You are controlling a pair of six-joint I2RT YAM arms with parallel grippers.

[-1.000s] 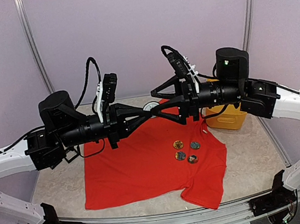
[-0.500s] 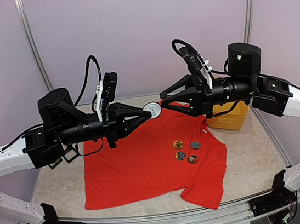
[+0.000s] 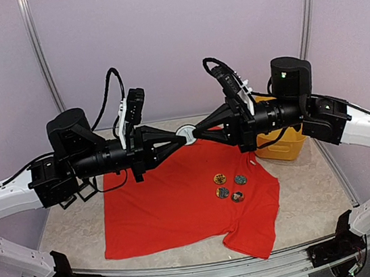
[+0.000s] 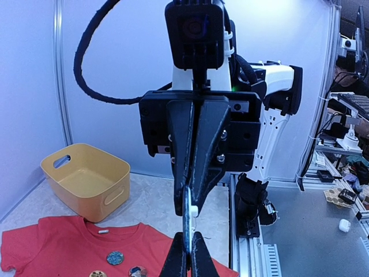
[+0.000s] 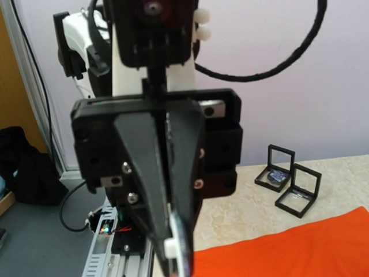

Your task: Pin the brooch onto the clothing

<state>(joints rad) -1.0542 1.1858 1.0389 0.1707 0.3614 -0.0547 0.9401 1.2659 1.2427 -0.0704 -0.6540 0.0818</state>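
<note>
Overhead view: left gripper and right gripper meet tip to tip in mid-air, both arms held roughly level. A small round white brooch sits between them above the far edge of the bright red short-sleeved T-shirt. The shirt lies spread flat on the pale stone-patterned table. I count four small round patterned badges clustered on it right of centre. The yellow plastic basket stands at the shirt's far right, partly hidden behind the right arm. From above I cannot read the jaw gaps. The left wrist view settles it. My left jaws pinch the brooch, which shows there as a thin edge-on disc. The right gripper's jaws come down from above and close onto the disc's upper edge. This view also shows the basket's open inside and handle slot, and the shirt's neckline with a white label. The right wrist view shows the left gripper's black tapered fingers pressed to a narrow seam, with the brooch's pale rim at their tip. It also shows two small black-framed square display boxes on the table beyond the shirt.
</note>
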